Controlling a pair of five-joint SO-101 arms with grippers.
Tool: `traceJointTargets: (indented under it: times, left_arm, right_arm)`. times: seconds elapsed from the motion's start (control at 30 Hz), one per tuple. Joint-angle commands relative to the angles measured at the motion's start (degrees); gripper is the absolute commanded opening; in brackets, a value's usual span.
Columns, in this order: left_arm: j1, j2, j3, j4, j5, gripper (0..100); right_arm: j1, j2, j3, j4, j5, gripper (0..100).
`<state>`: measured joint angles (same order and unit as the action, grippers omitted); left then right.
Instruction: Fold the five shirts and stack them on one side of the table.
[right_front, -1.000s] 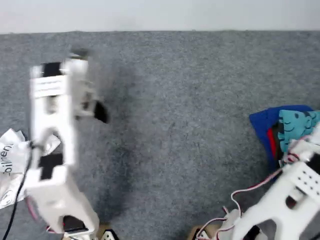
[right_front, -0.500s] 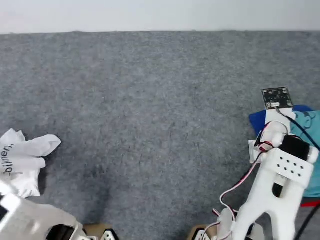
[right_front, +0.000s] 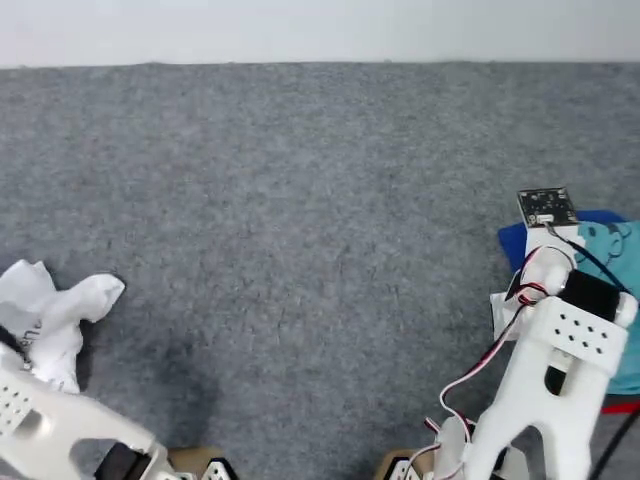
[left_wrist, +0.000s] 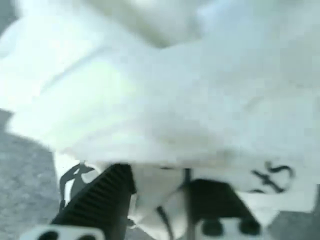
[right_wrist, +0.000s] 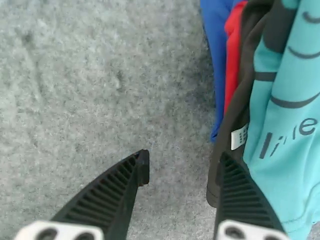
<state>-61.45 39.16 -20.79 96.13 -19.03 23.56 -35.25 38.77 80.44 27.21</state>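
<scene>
Since a second earlier the left arm (right_front: 50, 425) had swung down from the far-left part of the table (right_front: 330, 200) to its near-left corner, and the white shirt (right_front: 55, 305) had bunched tighter; the right arm (right_front: 560, 370) had come in over the stack (right_front: 605, 245). The white shirt lay crumpled at the table's left edge, one sleeve pointing inward. The left gripper (left_wrist: 160, 186) was pressed into it, jaws moderately apart with cloth (left_wrist: 175, 100) between them; no firm pinch showed. The right gripper (right_wrist: 182, 165) stood wide at the stack's inner edge by the table's right edge, one finger (right_wrist: 120, 195) over bare table, the other (right_wrist: 240, 200) against the dark shirt (right_wrist: 250, 90) lying between red (right_wrist: 234, 60) and teal (right_wrist: 290, 100), blue (right_wrist: 215, 50) lowest. The white shirt looked light, limp and easily snagged; it would sag from any single hold. It probably needed spreading flat first, best taken at a shoulder seam or hem corner, not the bunched middle.
</scene>
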Motion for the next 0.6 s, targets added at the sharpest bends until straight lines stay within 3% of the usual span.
traceJointTargets:
  times: [0.0,0.13,0.4,0.47,0.57]
  left_arm:
    - [10.29,-2.02,-4.53,4.48,-0.44,1]
    - [26.29,-11.08,-2.15,4.57,-0.70,1]
    - [66.20,-34.02,3.21,4.57,-6.51,1]
    - [71.74,-41.32,3.03,4.57,-6.95,1]
    - [74.81,-52.48,5.67,4.57,-7.03,1]
  right_arm:
    - [-0.22,-0.57,-2.46,0.22,0.44,22.3]
    - [-0.22,-0.57,-2.37,-0.13,0.44,22.3]
    - [-0.13,-0.57,-2.11,-0.13,0.35,22.3]
    - [-0.13,-0.57,-2.11,0.13,0.44,22.3]
    - [-0.13,-0.57,-2.02,0.04,0.44,22.3]
